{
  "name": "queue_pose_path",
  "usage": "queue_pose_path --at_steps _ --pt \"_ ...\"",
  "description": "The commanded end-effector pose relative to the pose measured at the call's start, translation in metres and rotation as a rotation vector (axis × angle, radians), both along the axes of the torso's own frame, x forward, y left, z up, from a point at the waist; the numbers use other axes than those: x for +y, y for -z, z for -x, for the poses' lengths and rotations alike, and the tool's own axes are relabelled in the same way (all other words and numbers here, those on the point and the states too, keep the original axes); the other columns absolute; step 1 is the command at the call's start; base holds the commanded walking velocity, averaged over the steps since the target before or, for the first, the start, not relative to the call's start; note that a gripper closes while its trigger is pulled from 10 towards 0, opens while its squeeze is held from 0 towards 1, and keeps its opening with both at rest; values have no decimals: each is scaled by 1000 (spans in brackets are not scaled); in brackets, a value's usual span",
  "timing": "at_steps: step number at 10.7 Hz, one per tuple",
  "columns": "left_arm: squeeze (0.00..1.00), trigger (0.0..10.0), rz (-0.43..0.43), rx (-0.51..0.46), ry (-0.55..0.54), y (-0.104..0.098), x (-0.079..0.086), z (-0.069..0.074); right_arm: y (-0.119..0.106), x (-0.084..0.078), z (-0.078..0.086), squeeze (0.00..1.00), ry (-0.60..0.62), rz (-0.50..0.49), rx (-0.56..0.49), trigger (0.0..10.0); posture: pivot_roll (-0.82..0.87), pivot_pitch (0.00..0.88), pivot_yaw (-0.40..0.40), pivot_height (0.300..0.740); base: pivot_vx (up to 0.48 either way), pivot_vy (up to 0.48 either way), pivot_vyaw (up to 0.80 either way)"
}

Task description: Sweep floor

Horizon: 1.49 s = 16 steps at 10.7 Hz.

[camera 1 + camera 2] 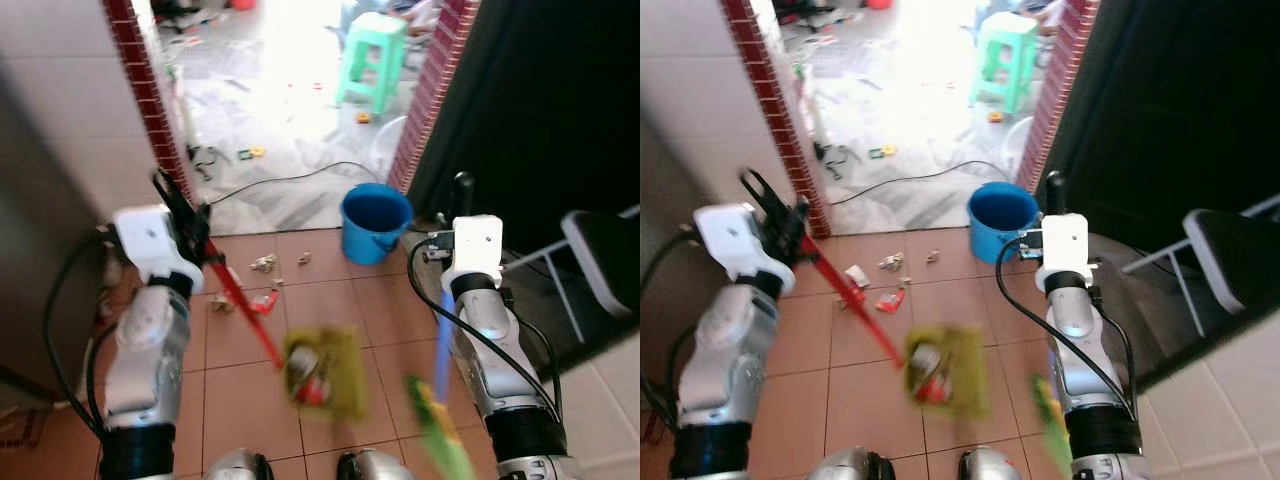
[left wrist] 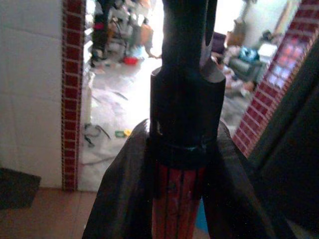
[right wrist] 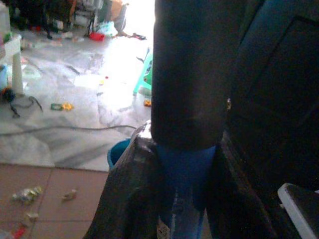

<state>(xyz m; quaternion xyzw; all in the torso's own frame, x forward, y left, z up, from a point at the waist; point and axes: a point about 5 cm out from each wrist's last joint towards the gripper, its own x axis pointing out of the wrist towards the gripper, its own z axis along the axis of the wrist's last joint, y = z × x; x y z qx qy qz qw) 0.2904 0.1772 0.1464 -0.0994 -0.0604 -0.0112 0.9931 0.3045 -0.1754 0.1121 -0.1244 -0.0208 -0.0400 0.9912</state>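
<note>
My left gripper (image 1: 195,232) is shut on the top of a red handle (image 1: 245,310), seen close up (image 2: 178,204) between its dark fingers (image 2: 119,199). The handle slants down to a yellow-green dustpan (image 1: 335,375) above the terracotta tiles with litter in it. My right gripper (image 1: 447,250) is shut on a blue broom handle (image 1: 443,340) with a black cap (image 3: 192,74). Its green brush (image 1: 440,430) is blurred near my right foot. Loose scraps of litter (image 1: 262,265) lie on the tiles in front of the dustpan.
A blue bucket (image 1: 375,222) stands at the doorway between two red brick pillars (image 1: 150,100). Beyond it, a black cable (image 1: 290,180) crosses a grey floor strewn with small things, and a green stool (image 1: 373,58) stands further back. A grey chair (image 1: 600,260) is at the right.
</note>
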Motion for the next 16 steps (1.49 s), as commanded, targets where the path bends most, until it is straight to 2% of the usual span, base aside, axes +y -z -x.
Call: queue_pose_path --at_steps 1,3,5,6,10,16 --pt "0 10000 17 -119 -7 -30 1 -5 -10 -5 -5 0 28 32 -36 10000 -16 12 -43 740 281 0 0" --pt "0 10000 50 -186 -12 -52 -1 -10 -8 -6 -5 0 33 36 -27 10000 -20 12 -41 740 379 0 0" --pt "0 10000 131 -256 -46 -78 -1 -15 -6 -1 -4 0 15 32 -23 10000 -22 13 -42 740 450 0 0" --pt "0 10000 145 -277 -41 -85 -2 -17 -5 -1 -5 0 15 32 -22 10000 -20 11 -41 740 472 0 0" --pt "0 10000 189 -287 -54 -93 1 -21 -4 0 -6 0 12 35 -19 10000 -21 9 -38 740 472 0 0" --pt "0 10000 194 -293 -58 -96 2 -22 -3 3 -8 0 2 35 -17 10000 -19 7 -39 740 479 0 0"
